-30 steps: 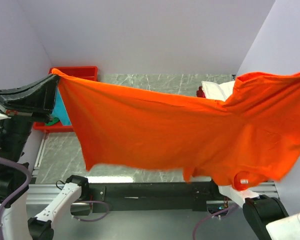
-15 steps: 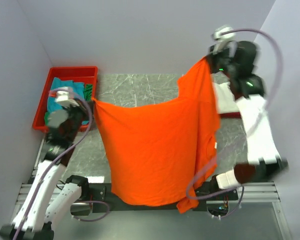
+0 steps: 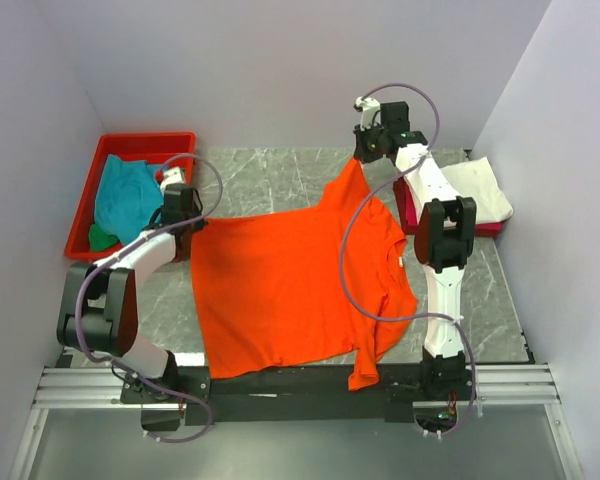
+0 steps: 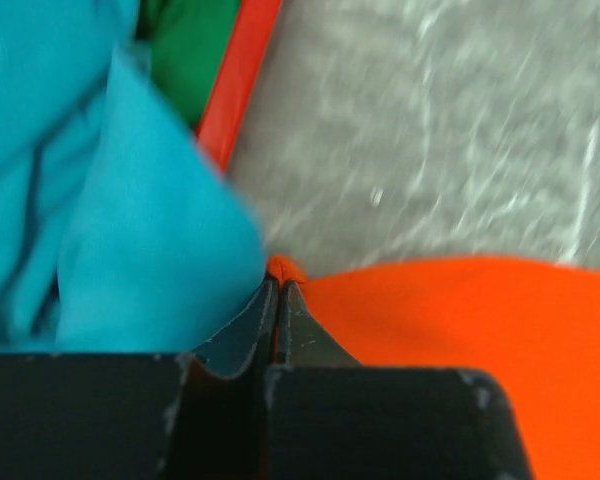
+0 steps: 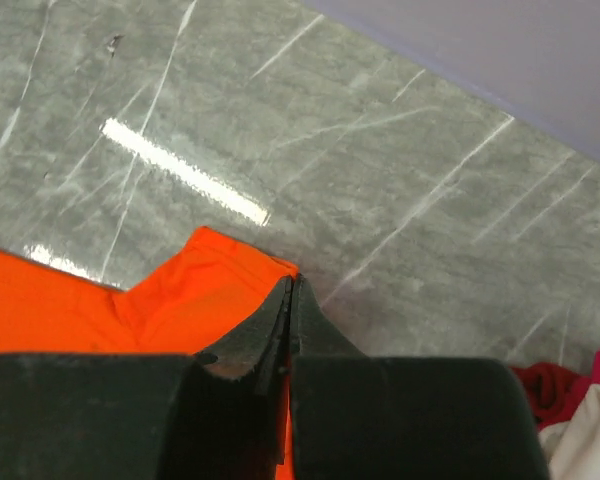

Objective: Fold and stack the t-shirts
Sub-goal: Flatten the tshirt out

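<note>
Top external view gives us the orange t-shirt (image 3: 280,290) spread mostly flat across the marbled desk (image 3: 270,175), its near hem at the desk's near edge and one sleeve drooping past that edge. We see the left end effector (image 3: 187,222) low over the desk at the shirt's far left corner, just beside the red tray (image 3: 145,140). In the left wrist view its two fingers are pressed together with a small fold of orange cloth caught between the tips, so it is grasping that corner. The right end effector (image 3: 360,155) sits near the back of the desk. There the shirt's far right corner rises to it in a narrow peak. In the right wrist view its fingers are likewise clenched on the orange edge. Inside the tray we find a crumpled teal t-shirt (image 3: 120,195) with a green t-shirt (image 3: 100,238) showing at its near side. By the right wall a white t-shirt (image 3: 475,185) lies on top of a magenta-red t-shirt (image 3: 403,203), both apart from the orange one.
</note>
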{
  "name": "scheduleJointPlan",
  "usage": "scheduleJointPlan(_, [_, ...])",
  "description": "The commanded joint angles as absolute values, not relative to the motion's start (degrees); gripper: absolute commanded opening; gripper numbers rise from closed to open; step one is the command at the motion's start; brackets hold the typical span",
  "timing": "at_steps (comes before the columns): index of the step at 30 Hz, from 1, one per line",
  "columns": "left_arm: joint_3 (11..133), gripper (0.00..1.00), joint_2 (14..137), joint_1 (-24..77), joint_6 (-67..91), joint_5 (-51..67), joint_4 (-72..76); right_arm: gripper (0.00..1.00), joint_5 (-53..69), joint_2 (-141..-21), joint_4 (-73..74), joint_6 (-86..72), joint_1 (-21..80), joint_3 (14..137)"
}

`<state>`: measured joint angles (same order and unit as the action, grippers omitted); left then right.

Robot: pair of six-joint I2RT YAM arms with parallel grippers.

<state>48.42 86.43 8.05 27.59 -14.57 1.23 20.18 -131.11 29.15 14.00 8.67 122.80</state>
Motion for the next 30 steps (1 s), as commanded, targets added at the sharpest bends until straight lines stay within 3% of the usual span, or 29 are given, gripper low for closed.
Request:
scheduleJointPlan(1, [54.22, 0.0, 87.71, 6.69, 24.7, -17.4, 6.94, 0.0, 18.11, -129.02, 24.36, 11.43, 9.32, 128.5])
scheduleJointPlan(8, [55.72, 0.0, 89.39, 5.71, 23.82, -11.7, 7.38, 0.0, 18.72, -126.4, 25.31, 11.6, 9.32, 127.79])
scheduleJointPlan(11, [54.67, 0.0, 83.95, 5.89, 23.2, -5.56, 9.05, 0.0, 18.02, -118.5, 26.37, 13.18, 9.23, 123.5])
scheduleJointPlan(18, [57.56, 0.0, 60.26, 7.21, 21.97, 5.34, 4.58, 0.0, 18.99, -87.51, 30.05, 18.01, 9.4, 114.08])
scheduleJointPlan(24, [66.15, 0.01, 44.23, 11.33, 24.25, 14.4, 0.45, 0.0, 16.09, -69.39, 34.72, 18.46, 9.14, 116.54])
scheduleJointPlan(30, [77.77, 0.01, 41.31, 12.66, 29.53, 22.05, -4.22, 0.0, 7.75, -61.44, 37.44, 18.28, 8.44, 124.27])
